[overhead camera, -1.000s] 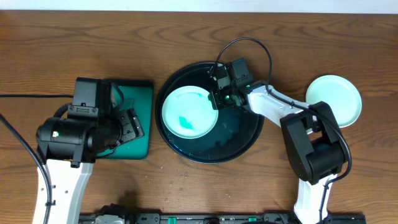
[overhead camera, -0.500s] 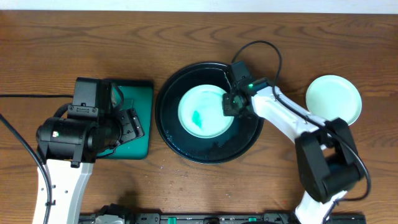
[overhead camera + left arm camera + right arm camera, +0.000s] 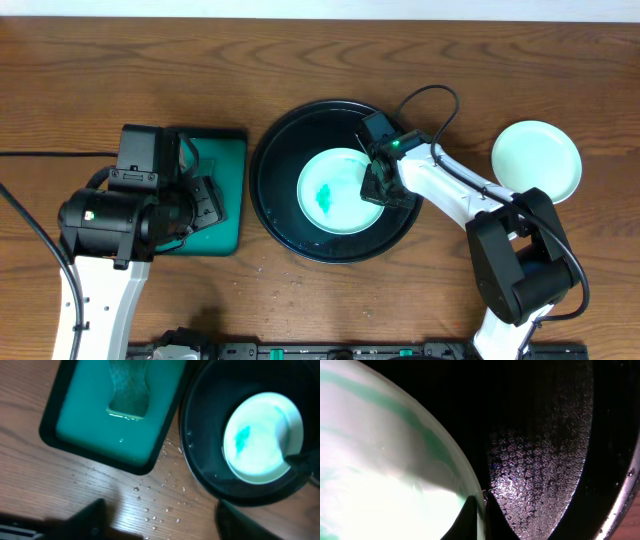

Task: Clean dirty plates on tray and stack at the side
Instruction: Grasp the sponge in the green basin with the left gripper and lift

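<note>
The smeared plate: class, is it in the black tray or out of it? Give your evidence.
In the tray: overhead, the smeared plate sits wholly inside the tray's rim, the right pincer shut on its edge.

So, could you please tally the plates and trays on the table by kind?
Plates: 2, a smeared plate and a clean plate
Trays: 2, a black tray and a green tray
Total: 4
</note>
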Robot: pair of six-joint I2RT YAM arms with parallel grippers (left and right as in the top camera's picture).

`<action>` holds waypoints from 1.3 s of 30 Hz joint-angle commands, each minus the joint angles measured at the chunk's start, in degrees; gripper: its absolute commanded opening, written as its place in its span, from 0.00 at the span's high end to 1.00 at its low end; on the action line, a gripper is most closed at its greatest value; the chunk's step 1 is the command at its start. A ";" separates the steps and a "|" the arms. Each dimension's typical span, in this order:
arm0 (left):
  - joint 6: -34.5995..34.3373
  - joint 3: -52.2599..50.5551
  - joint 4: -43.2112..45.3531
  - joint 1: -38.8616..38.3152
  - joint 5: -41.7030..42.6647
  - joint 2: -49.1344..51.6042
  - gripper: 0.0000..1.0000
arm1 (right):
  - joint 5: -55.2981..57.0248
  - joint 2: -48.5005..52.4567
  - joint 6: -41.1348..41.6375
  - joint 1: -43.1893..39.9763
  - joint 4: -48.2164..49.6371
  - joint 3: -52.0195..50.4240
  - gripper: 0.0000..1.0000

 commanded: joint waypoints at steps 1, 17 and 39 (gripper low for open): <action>0.33 -0.50 0.15 -0.22 -5.05 0.59 0.50 | -2.60 4.22 1.66 1.01 2.82 -0.90 0.98; 1.42 -1.46 8.74 -0.04 -13.18 18.43 0.47 | -3.98 4.15 -3.19 1.22 3.74 -0.90 0.99; 5.14 -2.49 17.14 11.30 -3.39 35.15 0.47 | -8.63 3.85 3.37 0.11 4.90 -0.90 0.99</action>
